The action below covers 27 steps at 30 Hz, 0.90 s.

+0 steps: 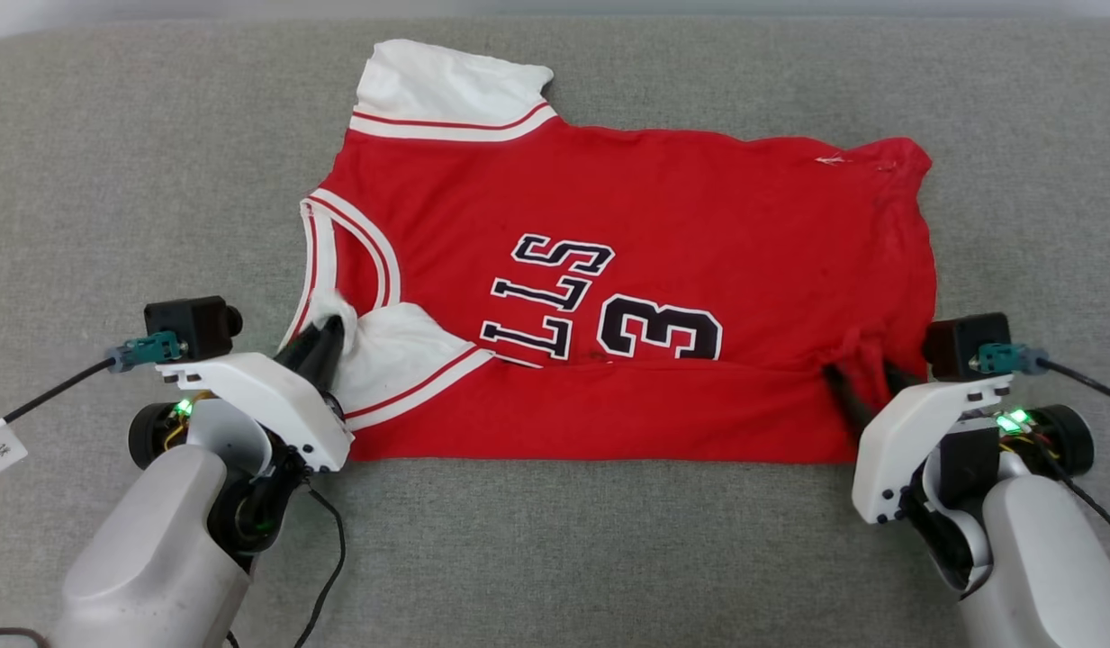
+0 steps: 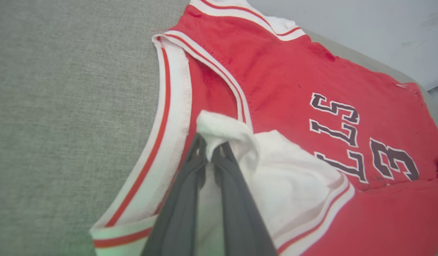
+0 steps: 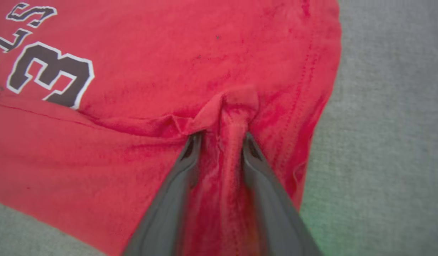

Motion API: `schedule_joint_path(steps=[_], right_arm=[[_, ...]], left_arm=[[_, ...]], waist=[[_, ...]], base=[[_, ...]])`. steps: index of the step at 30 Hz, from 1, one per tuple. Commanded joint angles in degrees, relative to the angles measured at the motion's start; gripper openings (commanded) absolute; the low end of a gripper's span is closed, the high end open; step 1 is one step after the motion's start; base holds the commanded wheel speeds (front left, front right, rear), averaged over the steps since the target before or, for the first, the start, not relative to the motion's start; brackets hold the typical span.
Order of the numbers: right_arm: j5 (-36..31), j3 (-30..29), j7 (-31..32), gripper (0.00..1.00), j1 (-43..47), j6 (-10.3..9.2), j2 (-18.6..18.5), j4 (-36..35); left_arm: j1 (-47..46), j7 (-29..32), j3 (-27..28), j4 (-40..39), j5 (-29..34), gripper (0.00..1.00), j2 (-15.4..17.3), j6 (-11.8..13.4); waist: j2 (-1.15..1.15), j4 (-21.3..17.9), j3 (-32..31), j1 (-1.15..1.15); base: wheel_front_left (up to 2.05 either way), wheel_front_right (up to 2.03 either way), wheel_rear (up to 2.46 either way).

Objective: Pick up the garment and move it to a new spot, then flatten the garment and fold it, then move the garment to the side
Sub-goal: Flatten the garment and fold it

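Two grippers work the near edge of a red jersey-style garment of thin soft fabric, which lies face up in the middle of a grey cloth-covered bench. Its near strip is folded up over the body.

The left gripper has its jaws drawn close together on a bunch of the near white sleeve. The right gripper has its jaws standing partly apart with a raised ridge of red cloth between them. I cannot tell whether they are gripping that ridge or have let it go.

The likeliest trouble is snagging. The cloth is thin and puckered around both sets of jaws, so an arm drawing back before the fabric has slipped free could drag the folded strip with it and undo the fold. The ridge at the right and the bunched sleeve at the left may also stay as lumps, and a later fold would then sit crooked. An uneven pull from the two sides would skew the whole piece on the bench.

The garment's long axis runs across the head view. Its neckline points to the robot's left and its hem to the right. The far white sleeve points away from the robot. The black white-outlined lettering reads sideways, its near part covered by the fold.
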Motion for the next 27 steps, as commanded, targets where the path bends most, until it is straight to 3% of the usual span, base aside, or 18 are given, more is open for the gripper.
schedule_joint_path(steps=[1, 13, 19, 27], right_arm=[[0.06, 0.7, -0.51, 1.0, 1.03, -0.1, -0.33, 1.86], [-0.31, 0.16, -16.79, 1.0, 3.39, -0.07, 0.29, -5.04], [-1.32, -1.35, -20.32, 1.0, 5.94, -0.06, 2.06, -10.12], [-1.97, -2.0, -19.48, 1.0, 7.74, -0.06, 3.52, -15.47]], left_arm=[[-0.88, -0.34, 0.13, 1.24, -0.04, 1.0, 0.01, -0.46], [-1.59, 1.88, 0.61, 4.32, -0.39, 1.0, 3.63, -1.03], [-1.19, 7.6, 0.81, -1.13, -0.7, 1.0, 9.17, 0.14], [2.21, 21.05, -0.89, -12.65, -3.03, 1.0, 17.57, 1.44]], waist=[[0.0, -0.3, -0.46, -0.01], [0.0, -1.61, -5.41, -0.01], [0.0, -2.13, -7.09, -0.01], [0.0, -3.14, -6.53, -0.01]], base=[[0.0, 0.0, 0.0], [0.0, 0.0, 0.0], [0.0, 0.0, 0.0], [0.0, 0.0, 0.0]])
